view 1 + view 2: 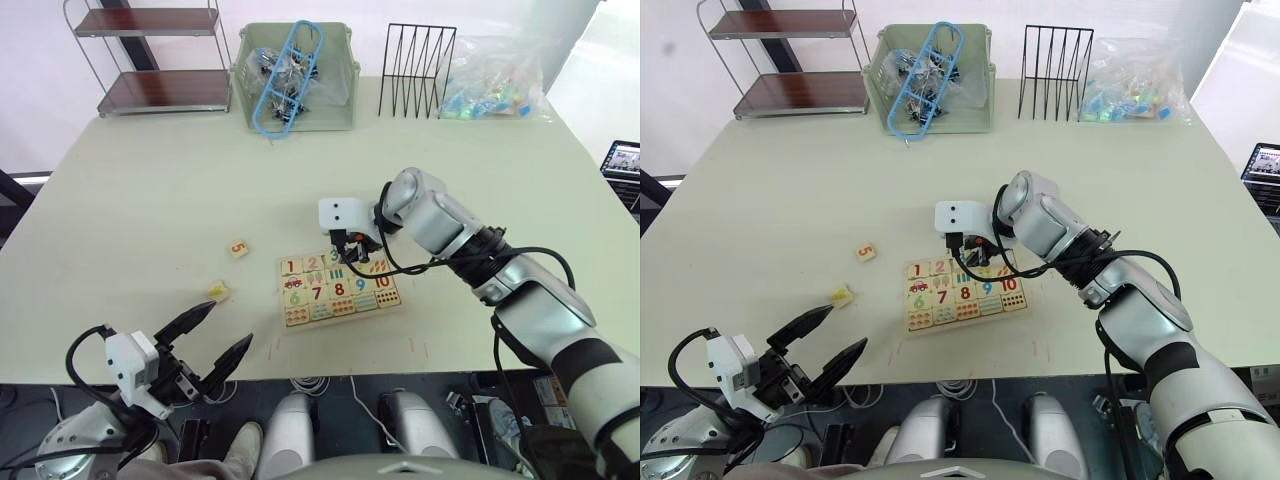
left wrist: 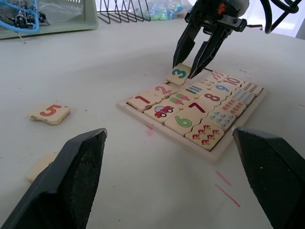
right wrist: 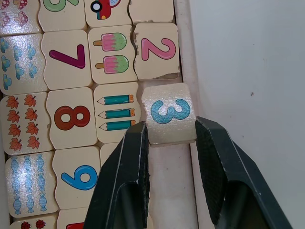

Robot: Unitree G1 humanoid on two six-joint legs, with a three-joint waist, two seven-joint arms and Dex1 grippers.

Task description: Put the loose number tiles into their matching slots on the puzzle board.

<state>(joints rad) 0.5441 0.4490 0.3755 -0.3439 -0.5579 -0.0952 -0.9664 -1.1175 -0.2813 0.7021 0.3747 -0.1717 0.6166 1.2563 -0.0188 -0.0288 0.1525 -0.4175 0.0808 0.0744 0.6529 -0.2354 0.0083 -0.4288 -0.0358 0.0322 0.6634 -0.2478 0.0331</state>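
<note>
Tile 3 (image 3: 170, 113) sits pinched between the fingers of my right gripper (image 3: 170, 138), tilted over the far rim of the puzzle board (image 1: 338, 292), right beside the seated 2 (image 3: 158, 49). My left gripper (image 1: 212, 338) hangs wide apart and empty, near of the board. Tile 5 (image 1: 238, 247) lies on the desk (image 1: 150, 190) left of the board, another tile (image 1: 218, 291) nearer me, its digit unreadable.

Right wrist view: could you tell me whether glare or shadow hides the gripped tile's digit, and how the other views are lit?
Right wrist view: the 3 tile in the right gripper is evenly lit, its digit plain. Left wrist view: bright backlight beyond the table; the left gripper's fingers loom dark. Left eye view: soft, even light, faint shadows.
</note>
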